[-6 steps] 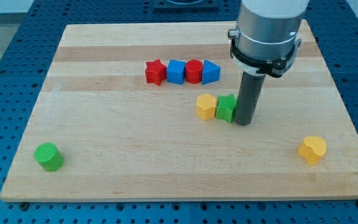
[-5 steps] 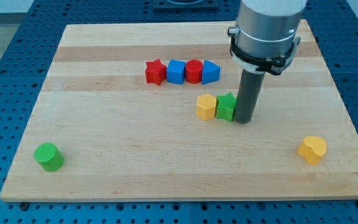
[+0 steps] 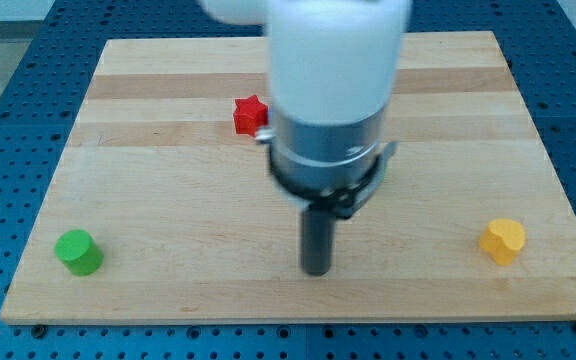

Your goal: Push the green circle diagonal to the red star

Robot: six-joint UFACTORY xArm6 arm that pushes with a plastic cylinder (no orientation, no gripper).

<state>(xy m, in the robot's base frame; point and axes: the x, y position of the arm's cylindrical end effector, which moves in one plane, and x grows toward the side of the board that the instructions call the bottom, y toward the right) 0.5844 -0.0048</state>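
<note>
The green circle (image 3: 78,252) stands near the board's bottom left corner. The red star (image 3: 250,115) sits at the upper middle, partly covered on its right by the arm. My tip (image 3: 316,270) is on the board at the lower middle, far to the right of the green circle and well below the red star. It touches no block. The arm is blurred and hides the blocks that lie behind it.
A yellow block (image 3: 503,241) sits near the view's right edge, low on the wooden board (image 3: 168,190). The arm's wide body covers the middle of the board, where other blocks lay before.
My tip has left the green block beside the yellow one and swung down and to the left. The arm now hides the blue, red, yellow and green blocks in the middle.
</note>
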